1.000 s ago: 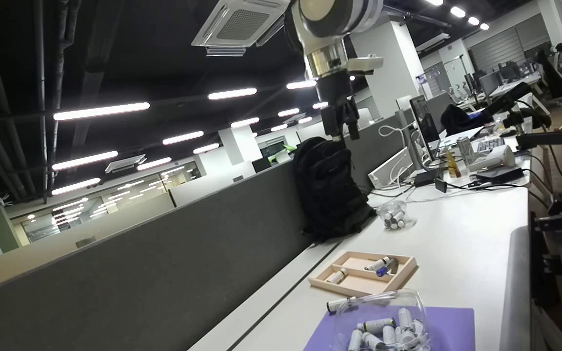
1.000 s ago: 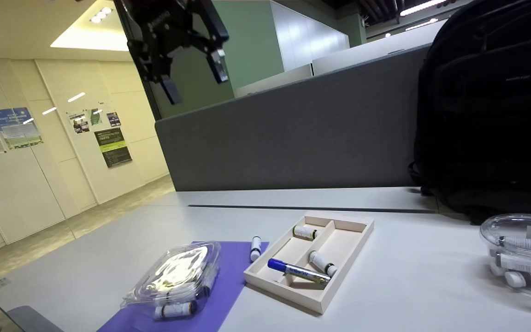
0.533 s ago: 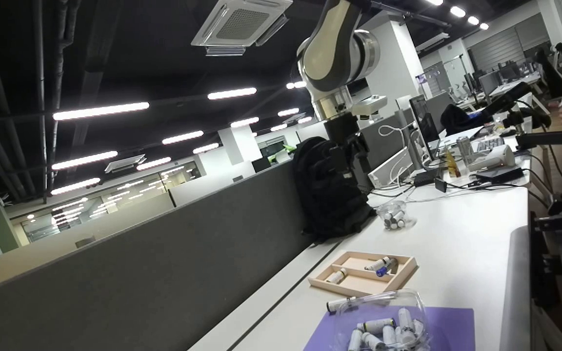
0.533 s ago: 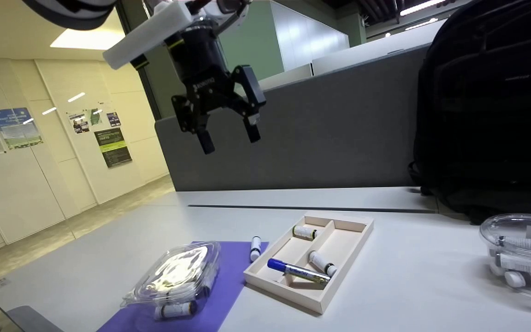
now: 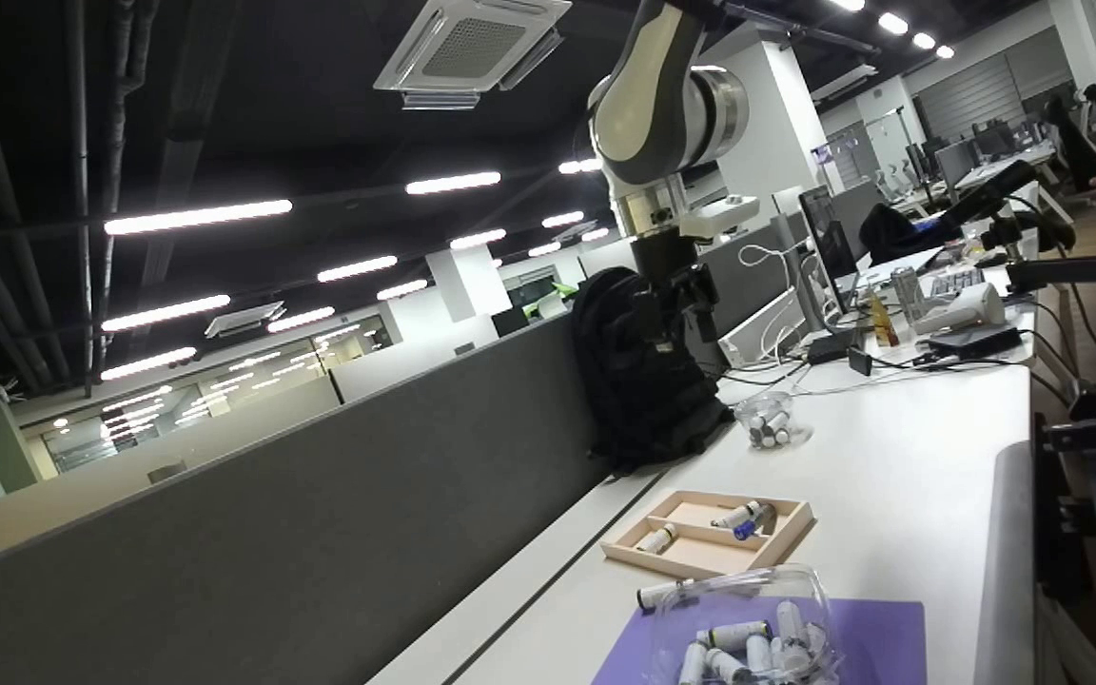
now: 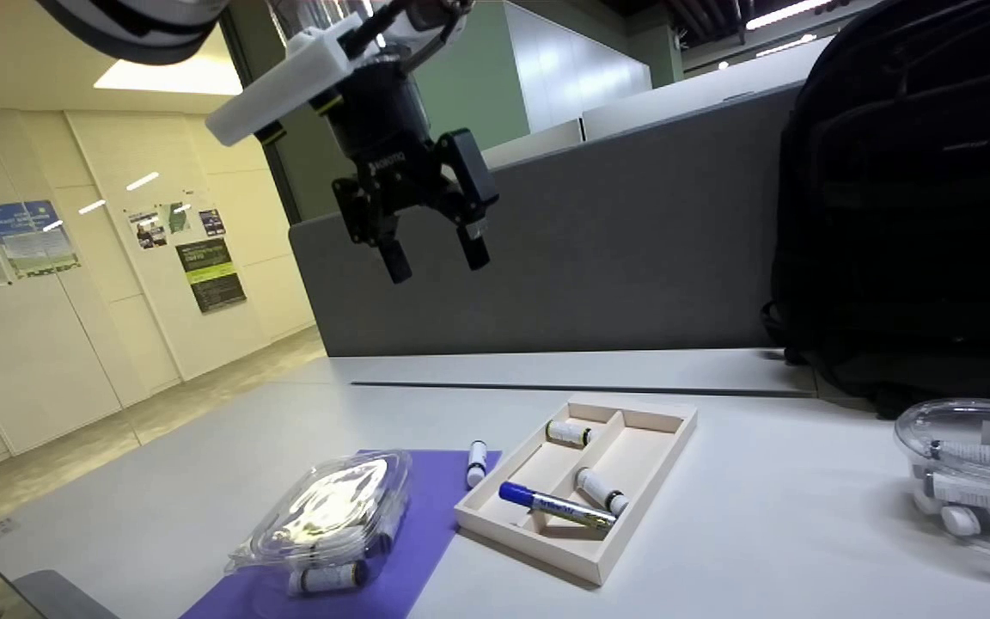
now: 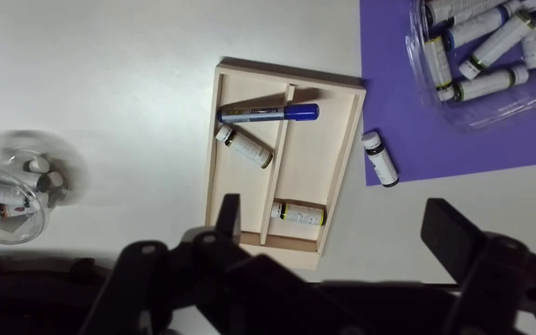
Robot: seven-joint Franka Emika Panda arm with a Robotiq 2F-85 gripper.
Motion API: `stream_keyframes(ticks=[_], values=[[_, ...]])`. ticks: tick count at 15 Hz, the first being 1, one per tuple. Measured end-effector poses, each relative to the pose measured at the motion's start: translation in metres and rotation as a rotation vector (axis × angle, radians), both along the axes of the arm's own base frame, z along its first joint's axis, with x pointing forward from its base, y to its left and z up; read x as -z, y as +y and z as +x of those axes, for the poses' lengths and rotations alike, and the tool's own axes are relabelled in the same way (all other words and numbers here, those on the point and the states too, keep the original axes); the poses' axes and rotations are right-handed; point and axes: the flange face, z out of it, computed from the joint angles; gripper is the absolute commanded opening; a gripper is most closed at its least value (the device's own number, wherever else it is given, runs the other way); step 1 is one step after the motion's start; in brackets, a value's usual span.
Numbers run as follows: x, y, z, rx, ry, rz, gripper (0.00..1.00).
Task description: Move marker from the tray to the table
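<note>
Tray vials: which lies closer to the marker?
In the wrist view, the slanted vial just below the marker; the yellow-banded one lies beyond the divider, farther away.

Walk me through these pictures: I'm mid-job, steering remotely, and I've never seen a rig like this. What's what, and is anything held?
The machine is a robot arm; its end effector, the two-fingered tool at its tip, is open above the white table and holds nothing. Both exterior views are taken from outside the robot. The wrist view looks down from the arm's own wrist, with the dark fingers at the bottom. There lies the wooden tray, with a blue-capped marker across its divider and two small bottles inside. Beside it, a purple mat bears a clear tub of similar bottles; on the tray's other side, a round clear container holds more.
</note>
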Motion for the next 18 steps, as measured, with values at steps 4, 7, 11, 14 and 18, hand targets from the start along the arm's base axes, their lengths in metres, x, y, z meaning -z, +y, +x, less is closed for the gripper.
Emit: stream_keyframes(ticks=[4, 7, 11, 14, 18], values=[[0.036, -0.011, 0.006, 0.175, -0.033, 0.067, 1.0], [0.072, -0.022, 0.011, 0.31, -0.035, 0.092, 1.0], [0.119, -0.036, 0.015, 0.475, -0.035, 0.119, 1.0], [0.15, -0.041, 0.017, 0.566, -0.043, 0.146, 1.0], [0.177, -0.038, 0.027, 0.646, -0.037, 0.182, 1.0]])
